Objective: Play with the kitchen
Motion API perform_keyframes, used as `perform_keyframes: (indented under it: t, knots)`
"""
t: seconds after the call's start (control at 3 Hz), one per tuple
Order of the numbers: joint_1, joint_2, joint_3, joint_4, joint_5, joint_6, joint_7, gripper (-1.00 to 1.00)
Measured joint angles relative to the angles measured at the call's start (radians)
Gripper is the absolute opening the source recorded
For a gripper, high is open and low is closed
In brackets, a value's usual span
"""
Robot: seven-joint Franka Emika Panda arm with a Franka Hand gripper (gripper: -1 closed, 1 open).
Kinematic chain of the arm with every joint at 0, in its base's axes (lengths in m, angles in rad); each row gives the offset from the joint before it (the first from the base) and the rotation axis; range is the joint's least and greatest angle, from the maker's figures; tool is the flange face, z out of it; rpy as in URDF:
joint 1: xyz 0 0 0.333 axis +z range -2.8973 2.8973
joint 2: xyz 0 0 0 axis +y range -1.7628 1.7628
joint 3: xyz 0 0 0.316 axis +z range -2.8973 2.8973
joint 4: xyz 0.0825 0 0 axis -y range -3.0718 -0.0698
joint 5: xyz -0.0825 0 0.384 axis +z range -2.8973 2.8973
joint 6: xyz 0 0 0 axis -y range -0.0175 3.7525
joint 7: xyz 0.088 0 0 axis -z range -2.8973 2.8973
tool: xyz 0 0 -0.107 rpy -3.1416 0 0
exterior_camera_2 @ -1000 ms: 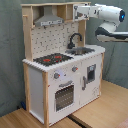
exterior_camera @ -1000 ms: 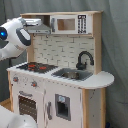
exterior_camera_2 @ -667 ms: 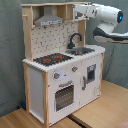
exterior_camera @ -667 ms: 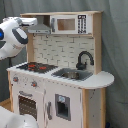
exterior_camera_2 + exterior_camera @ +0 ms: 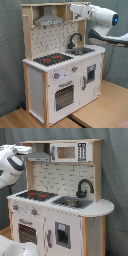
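The toy kitchen is white and light wood and stands upright. It has a red-ringed black hob, a black faucet over the sink, and an oven door. A grey hood sits beside the microwave. My gripper hovers at the top shelf's height. In the second exterior view it covers the microwave.
A grey curtain hangs behind the kitchen in both exterior views. The kitchen stands on a wooden table. A white rounded robot part fills the first exterior view's bottom left corner. My dark arm link reaches in beside the sink counter.
The arm's end has moved a little sideways, still at the top shelf's level. The kitchen has not moved.
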Motion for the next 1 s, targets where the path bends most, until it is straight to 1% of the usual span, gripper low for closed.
perform_keyframes:
  t: [0.67,1.0]
  knots:
    - [-0.109,-0.077,0.036,0.073,0.008,-0.008,0.163,1.00]
    - [-0.163,-0.124,0.039,0.107,0.014,-0.015,0.258,1.00]
